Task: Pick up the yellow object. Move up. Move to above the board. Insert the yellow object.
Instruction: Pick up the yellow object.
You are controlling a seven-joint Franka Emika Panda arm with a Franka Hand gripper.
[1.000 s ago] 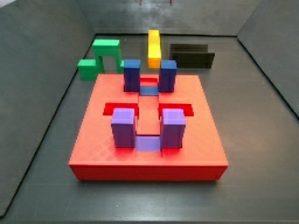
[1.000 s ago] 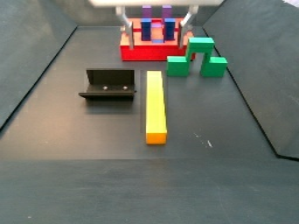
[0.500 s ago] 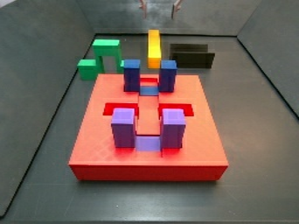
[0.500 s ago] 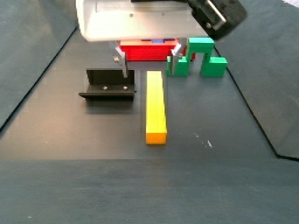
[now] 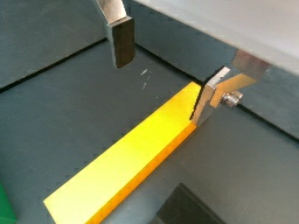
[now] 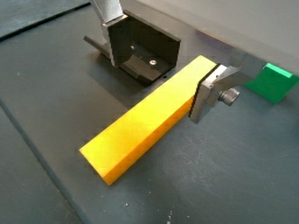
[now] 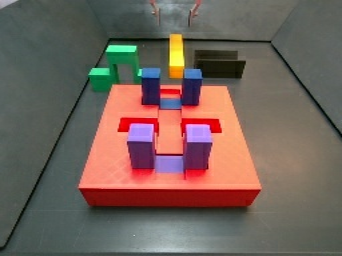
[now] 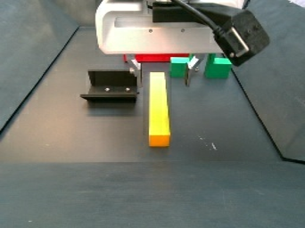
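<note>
Wrist views: pincer (image 5: 167,66) hangs over the middle of the yellow bar (image 5: 135,166), fingers apart w/ nothing between them. Both fingers are well above the bar; no contact. Bar lies flat on the dark floor (image 5: 59,122). Other wrist angle: pincer (image 6: 158,54) is again above the bar's middle; fixture (image 6: 142,51) is just beside the bar, green arch block (image 6: 274,80) on the bar's other side.

Side views: bar (image 7: 175,48) lies beyond the red board (image 7: 170,150), between green arch block (image 7: 114,63) and fixture (image 7: 221,64). Pincer (image 7: 175,10) is above the bar's middle. Opposite side: pincer (image 8: 159,70) is well above the bar's middle, fingers either side of it. Fixture (image 8: 110,87) just beside the bar; green block (image 8: 202,64) near the board.
</note>
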